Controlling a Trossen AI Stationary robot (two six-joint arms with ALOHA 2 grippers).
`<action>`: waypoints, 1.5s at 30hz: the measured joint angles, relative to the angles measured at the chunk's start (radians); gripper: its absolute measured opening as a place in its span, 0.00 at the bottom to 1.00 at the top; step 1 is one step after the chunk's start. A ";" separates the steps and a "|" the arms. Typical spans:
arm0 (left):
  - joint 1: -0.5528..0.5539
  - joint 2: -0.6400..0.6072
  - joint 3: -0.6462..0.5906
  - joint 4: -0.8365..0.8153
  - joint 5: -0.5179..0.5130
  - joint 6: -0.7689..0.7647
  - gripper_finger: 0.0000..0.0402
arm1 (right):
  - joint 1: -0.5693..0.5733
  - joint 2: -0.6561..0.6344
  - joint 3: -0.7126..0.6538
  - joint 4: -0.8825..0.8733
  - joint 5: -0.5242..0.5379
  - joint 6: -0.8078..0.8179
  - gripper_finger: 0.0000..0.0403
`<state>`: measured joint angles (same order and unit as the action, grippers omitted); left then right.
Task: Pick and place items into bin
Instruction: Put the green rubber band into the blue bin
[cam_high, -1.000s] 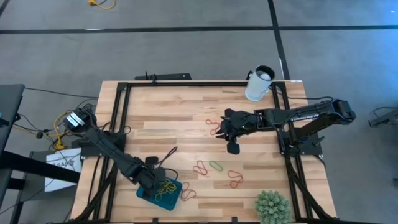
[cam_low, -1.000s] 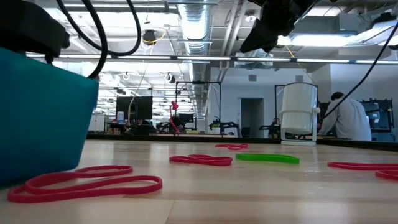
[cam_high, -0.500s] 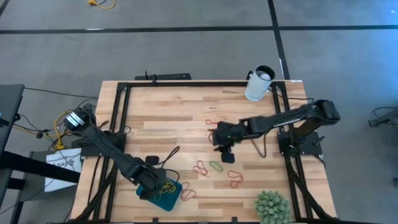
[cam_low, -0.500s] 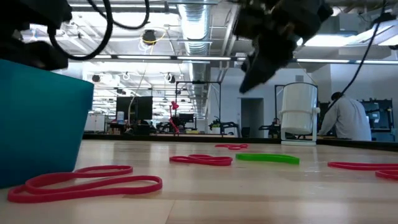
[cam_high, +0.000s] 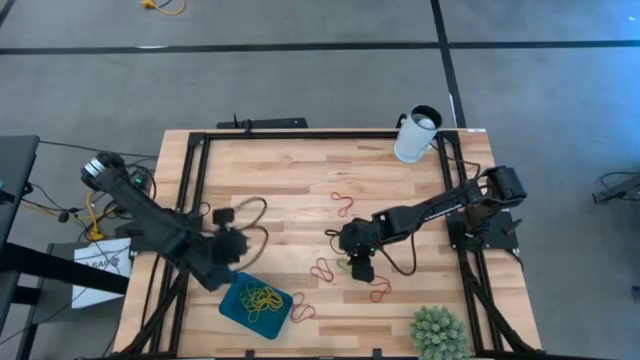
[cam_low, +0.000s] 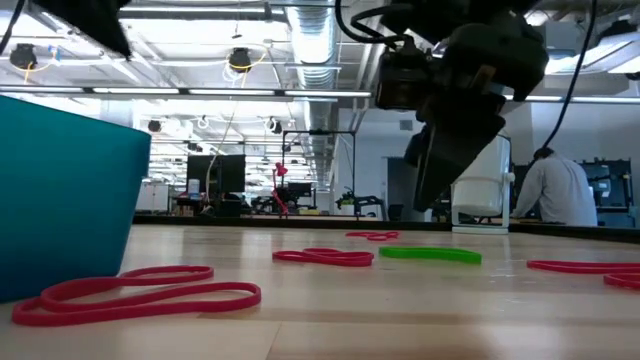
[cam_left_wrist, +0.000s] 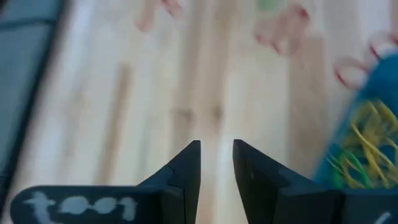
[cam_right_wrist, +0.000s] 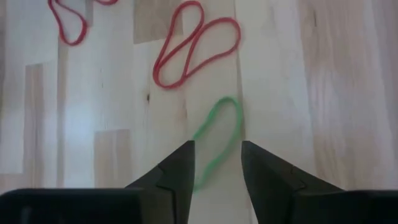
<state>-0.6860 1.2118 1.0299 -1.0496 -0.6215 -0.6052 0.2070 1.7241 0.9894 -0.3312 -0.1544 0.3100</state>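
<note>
Right end effector (cam_right_wrist: 215, 163) hangs low over the counter (cam_high: 300, 190), fingers parted and empty, straddling the near end of a green band (cam_right_wrist: 214, 140). Just beyond it lies a twisted red band (cam_right_wrist: 196, 43); more red loops (cam_high: 379, 288) are scattered nearby. The bands look thin, light, limp and flat on the wood, so likely hard to get under; best bet is pinching across one strand of the green loop where it sits between the fingers. It may stretch or snap free. Bin (cam_high: 256, 305) sits at the counter's front edge with yellow bands (cam_high: 262, 298) inside. Left end effector (cam_left_wrist: 216, 163) hovers beside the bin, slightly parted, holding nothing.
</note>
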 joint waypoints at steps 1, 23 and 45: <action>0.001 -0.026 -0.004 -0.001 -0.041 0.004 0.21 | 0.003 0.000 0.000 0.003 0.005 0.005 0.31; 0.003 -0.131 -0.006 -0.112 -0.357 -0.125 0.21 | 0.048 0.198 0.118 -0.068 0.137 0.031 0.30; 0.003 -0.131 -0.006 -0.162 -0.581 -0.212 0.21 | 0.056 0.187 0.367 -0.150 0.124 -0.147 0.01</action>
<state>-0.6827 1.0809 1.0241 -1.2116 -1.2026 -0.8174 0.2628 1.9116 1.3568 -0.4808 -0.0302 0.1632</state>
